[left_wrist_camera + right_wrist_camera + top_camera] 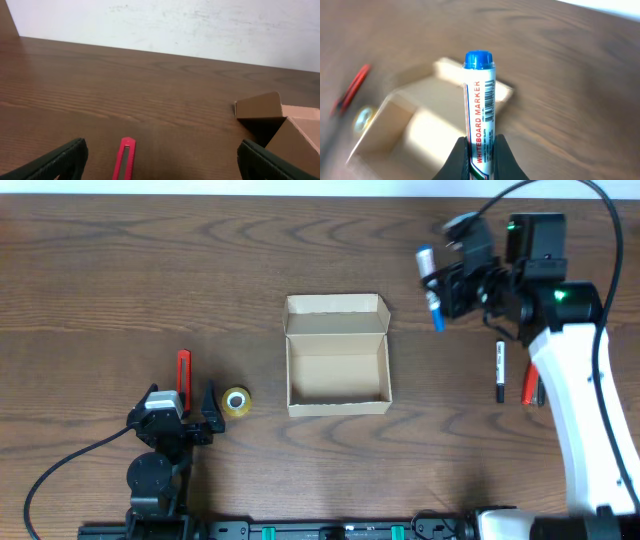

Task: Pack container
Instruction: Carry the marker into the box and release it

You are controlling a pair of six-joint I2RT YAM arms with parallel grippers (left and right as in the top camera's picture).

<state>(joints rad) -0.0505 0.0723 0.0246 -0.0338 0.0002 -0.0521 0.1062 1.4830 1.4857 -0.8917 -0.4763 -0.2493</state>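
the marker [481,105] in the right gripper [480,165] reads "whiteboard marker" in red capitals along its white barrel, with a barcode beside the words and a thin red line down one edge. the smaller print by the barcode is too fine to read. its cap is blue. the right gripper is closed on the lower barrel, its dark fingers [457,160] pinching it from both sides, the tail end pointing away from the wrist. from overhead the marker [431,288] is held up over the table [100,270], well to the right of the box.

the box [337,370] sits at mid-table, plain tan, its lid flap folded back on the far side. in the right wrist view it shows blurred behind the marker.

the left gripper [182,408] sits near the front left, jaws spread wide, holding nothing. a red cutter [183,370] lies just ahead of it, in line with the gap between the fingers. a small yellowish roll [236,401] sits between this gripper and the box. right of the box lie a black pen [500,370] with a white label, unreadable, and a red pen [530,388] partly hidden by the right arm.
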